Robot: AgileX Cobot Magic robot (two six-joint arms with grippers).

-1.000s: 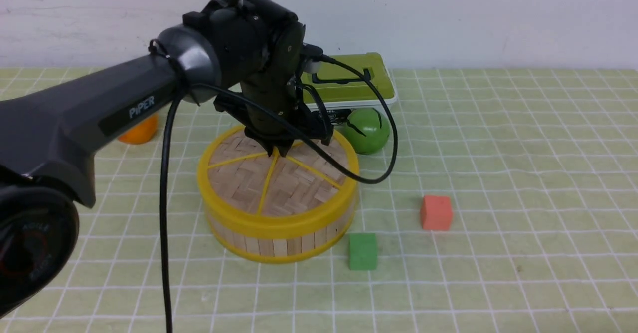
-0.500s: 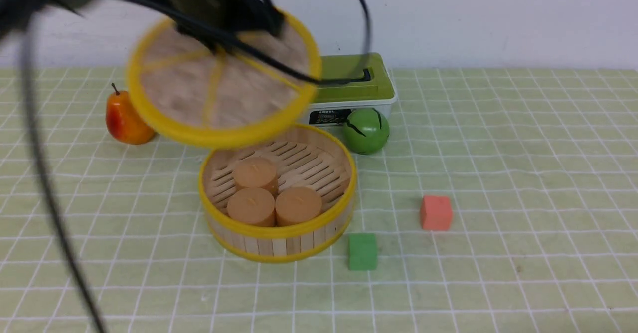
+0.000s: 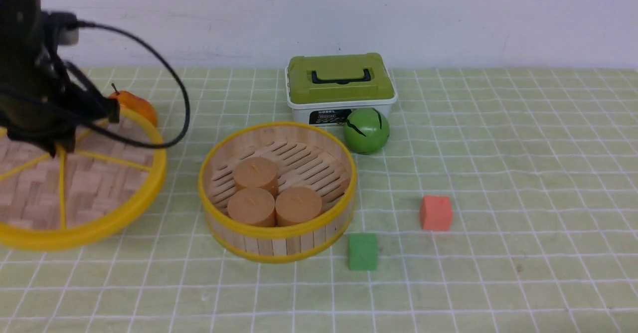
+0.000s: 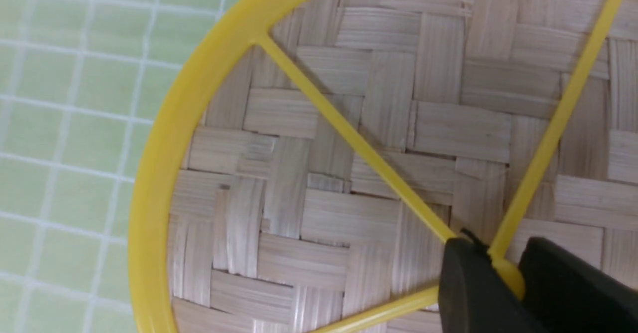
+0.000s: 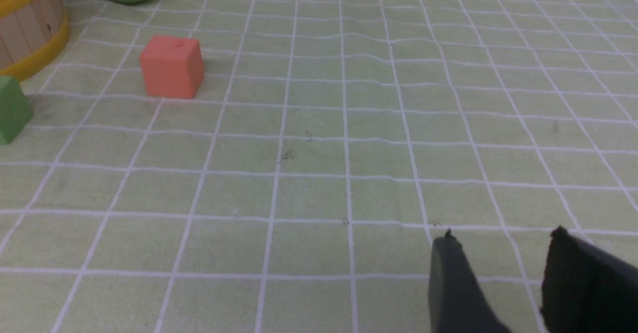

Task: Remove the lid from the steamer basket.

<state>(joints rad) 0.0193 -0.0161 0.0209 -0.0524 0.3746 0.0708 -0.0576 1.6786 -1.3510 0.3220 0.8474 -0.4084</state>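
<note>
The lid (image 3: 99, 183), a woven wood disc with yellow rim and spokes, sits at the far left of the front view, well clear of the steamer basket (image 3: 279, 238). My left gripper (image 3: 52, 146) is shut on the lid's central yellow knob; the left wrist view shows the lid (image 4: 349, 123) and the gripper (image 4: 506, 268) pinching the knob. Whether the lid rests on the cloth I cannot tell. The steamer basket stands uncovered in the middle with three tan round cakes (image 3: 274, 198) inside. My right gripper (image 5: 501, 236) is open and empty over bare cloth, out of the front view.
A white box with an olive-green top (image 3: 340, 86) stands behind the basket, a green ball (image 3: 366, 130) beside it. An orange pear (image 3: 134, 104) lies behind the lid. A green cube (image 3: 362, 251) and a red cube (image 3: 435, 213) lie at the basket's front right.
My left gripper lifted the lid off the basket, carried it up and to the left, then lowered it at the far left. The basket's cakes came into view.
</note>
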